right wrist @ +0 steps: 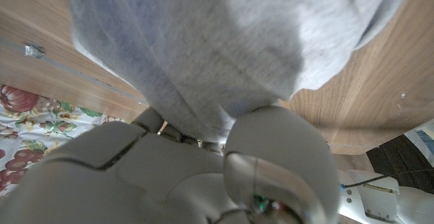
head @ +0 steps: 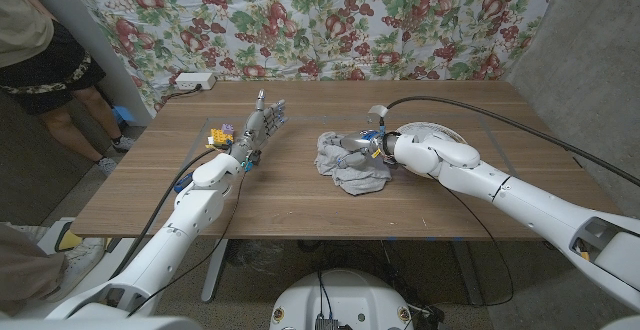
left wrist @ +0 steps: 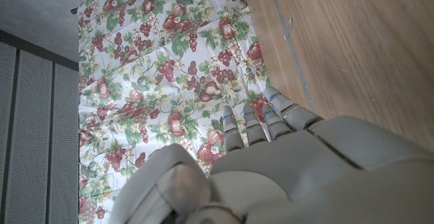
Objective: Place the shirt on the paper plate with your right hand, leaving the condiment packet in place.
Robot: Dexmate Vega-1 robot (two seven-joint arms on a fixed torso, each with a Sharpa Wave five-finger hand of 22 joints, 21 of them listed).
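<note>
The grey shirt (head: 345, 165) lies crumpled in the middle of the table. My right hand (head: 377, 147) is at its right edge and begins to close on a fold of it. In the right wrist view the grey shirt (right wrist: 224, 41) hangs down into my right hand (right wrist: 203, 163), between the thumb and the fingers. A pale curved edge (head: 352, 143) shows among the folds; I cannot tell if it is the paper plate. A small pale packet (head: 377, 109) lies just behind the hand. My left hand (head: 263, 123) stands left of the shirt, fingers straight and apart, holding nothing.
A small yellow and purple object (head: 219, 134) sits beside my left forearm. A white power strip (head: 193, 81) lies at the table's far left corner. A person (head: 45, 60) stands at the left past the table. A floral cloth (left wrist: 169, 81) hangs behind the table.
</note>
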